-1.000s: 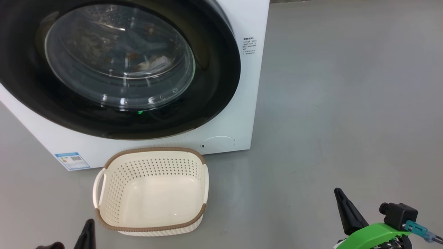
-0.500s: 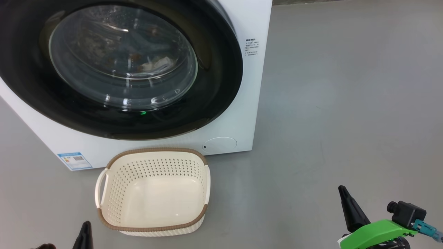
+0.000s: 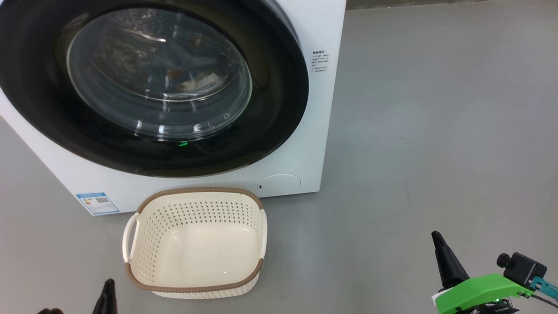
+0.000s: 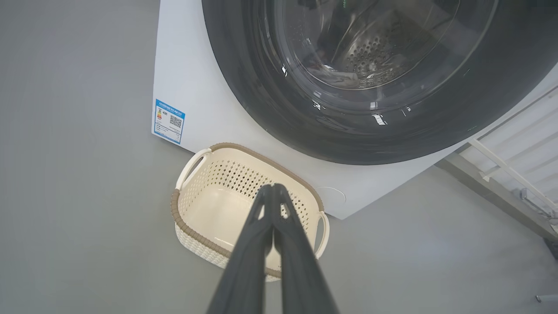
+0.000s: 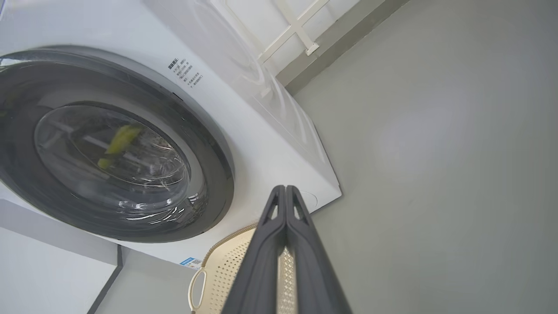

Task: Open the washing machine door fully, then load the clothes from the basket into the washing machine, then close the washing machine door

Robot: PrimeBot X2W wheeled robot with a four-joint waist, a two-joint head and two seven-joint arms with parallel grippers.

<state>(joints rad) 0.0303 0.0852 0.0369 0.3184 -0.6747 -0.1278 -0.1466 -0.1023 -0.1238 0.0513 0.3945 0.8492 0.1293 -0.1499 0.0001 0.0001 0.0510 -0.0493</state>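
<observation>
Where bare, smooth grey floor [image 3: 414, 131]; left fingers [image 4: 250, 257] together, right fingers [image 5: 261, 270] together, cream basket [image 3: 198, 190] before washing machine [image 3: 314, 26]

Head above, both wrists aslant, all toward basket [image 3: 198, 190]

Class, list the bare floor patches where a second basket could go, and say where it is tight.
Widest free patch: the grey floor right of the washing machine, down to the right gripper. A smaller strip lies left of the basket, below the blue label. Tight: between basket and machine front.
</observation>
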